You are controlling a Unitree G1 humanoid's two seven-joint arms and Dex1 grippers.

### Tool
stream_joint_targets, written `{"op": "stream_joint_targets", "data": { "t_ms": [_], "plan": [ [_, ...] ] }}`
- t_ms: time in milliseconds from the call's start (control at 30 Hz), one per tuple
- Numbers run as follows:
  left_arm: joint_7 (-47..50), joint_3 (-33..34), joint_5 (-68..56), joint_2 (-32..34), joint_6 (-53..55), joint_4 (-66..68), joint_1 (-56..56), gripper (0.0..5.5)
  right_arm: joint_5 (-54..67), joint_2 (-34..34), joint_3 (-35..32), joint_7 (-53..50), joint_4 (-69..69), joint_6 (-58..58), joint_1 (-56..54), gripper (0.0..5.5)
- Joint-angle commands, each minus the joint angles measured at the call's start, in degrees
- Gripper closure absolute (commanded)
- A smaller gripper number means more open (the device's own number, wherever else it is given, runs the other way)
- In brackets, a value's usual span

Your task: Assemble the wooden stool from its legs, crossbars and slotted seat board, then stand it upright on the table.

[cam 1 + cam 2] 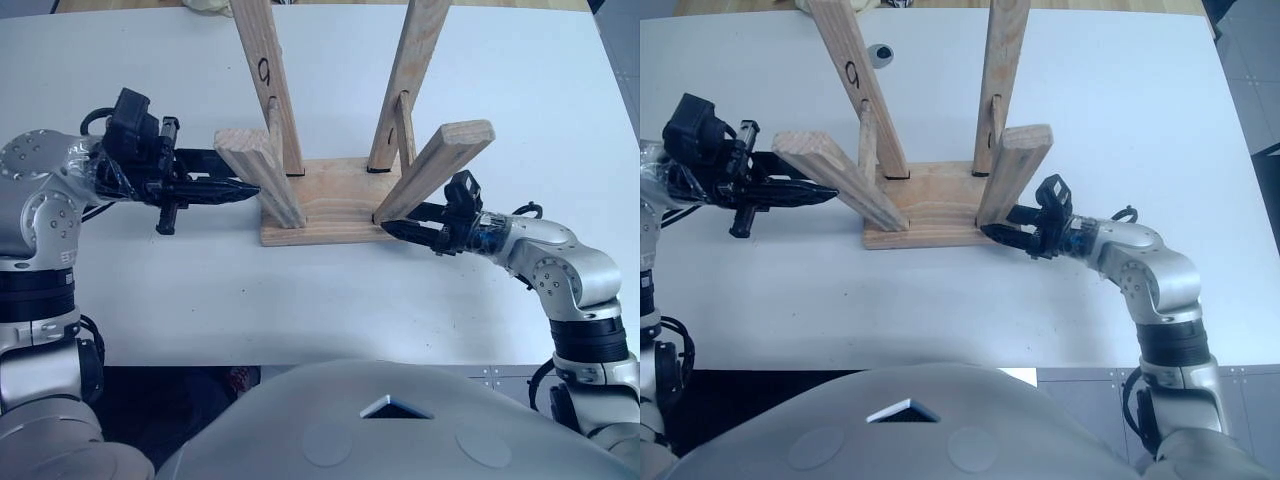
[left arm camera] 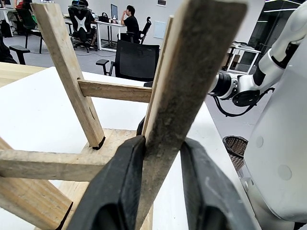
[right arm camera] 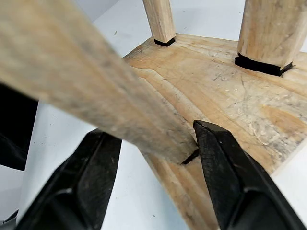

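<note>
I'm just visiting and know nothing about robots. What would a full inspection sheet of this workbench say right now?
Surface: white table, flat.
Job's things: stool upside down, seat board on the table, four legs pointing up, crossbar between two legs.
Clutter: small round grey object beyond the stool.
Grippers: left gripper shut on near-left leg; right gripper at the base of near-right leg.
Cables: black cables at both wrists.
Surroundings: office chairs, wastebasket.
</note>
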Motion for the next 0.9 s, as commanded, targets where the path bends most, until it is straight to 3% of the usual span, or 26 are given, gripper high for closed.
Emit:
{"op": "stream_joint_targets", "data": {
  "t_ms": [33, 133, 433, 467, 733, 900],
  "plan": [
    [-0.4, -1.4, -0.1, -0.4, 1.2, 0.2, -0.1, 4.48, 1.4, 1.6, 0.2, 1.2, 0.1, -0.4, -0.3, 2.86],
    [1.1, -0.9, 0.1, -0.8, 0.9, 0.7, -0.4, 4.48, 0.9, 0.6, 1.0, 3.2, 0.6, -0.8, 0.7, 3.20],
    [5.6, 0.5, -1.3, -1.9, 3.2, 0.8, -1.4, 4.48, -1.6, -0.4, 2.0, 6.3, 4.5, -2.8, 1.2, 3.48],
    [5.7, 0.4, -1.3, -1.7, 3.8, 0.7, -1.4, 4.12, -1.7, -0.4, 2.0, 6.4, 4.5, -2.8, 1.2, 3.49],
    [6.8, 4.3, -4.5, -2.3, 4.3, -1.9, 1.1, 2.97, -2.6, 0.0, 2.2, 6.6, 5.0, -2.9, 0.8, 3.70],
    [6.6, 13.0, -9.6, -3.3, 2.1, -1.0, 3.8, 2.93, -3.1, 0.1, 2.4, 6.1, 4.5, -3.1, 1.7, 3.73]
  ]
}}
